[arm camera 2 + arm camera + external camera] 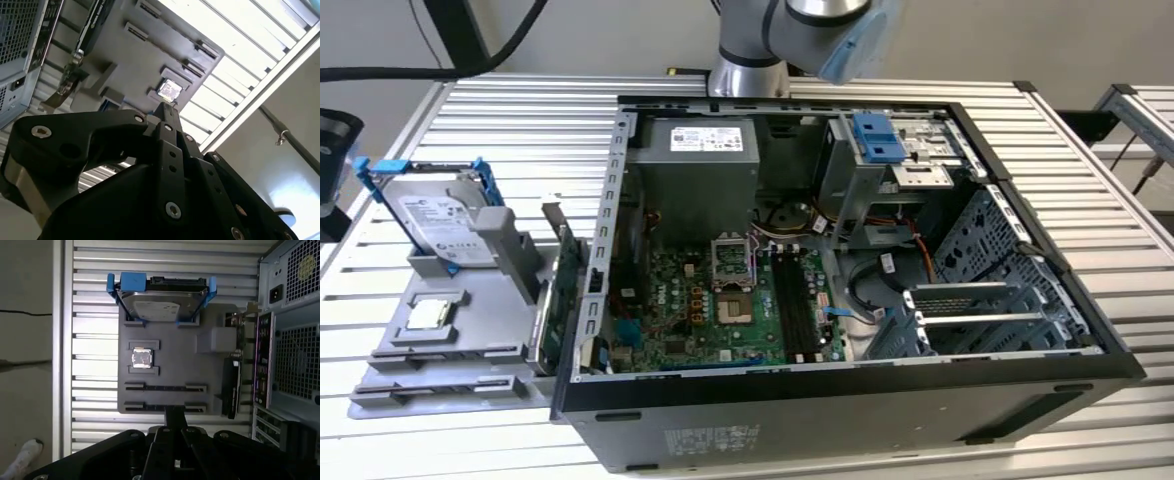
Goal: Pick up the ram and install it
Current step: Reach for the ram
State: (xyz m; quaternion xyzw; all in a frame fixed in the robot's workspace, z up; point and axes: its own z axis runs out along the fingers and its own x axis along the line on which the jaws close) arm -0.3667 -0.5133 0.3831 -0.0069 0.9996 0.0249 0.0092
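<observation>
My gripper [175, 413] hangs high above the grey fixture tray [170, 347], its black fingers pressed together with nothing between them. The ram is in view as thin dark sticks. The tray's two long holders [166, 388] each hold a stick. In the exterior view the open computer case [854, 400] shows the green motherboard [680, 300] with long black slots [793, 300]; I cannot tell whether a stick sits in one. The arm [781, 30] stands behind the case.
On the tray rest a silver hard drive in a blue bracket [440, 215], a small square chip [141, 358], two thin ram sticks and a black card on edge [231, 385] beside the case wall. All stands on a slatted metal table [520, 120].
</observation>
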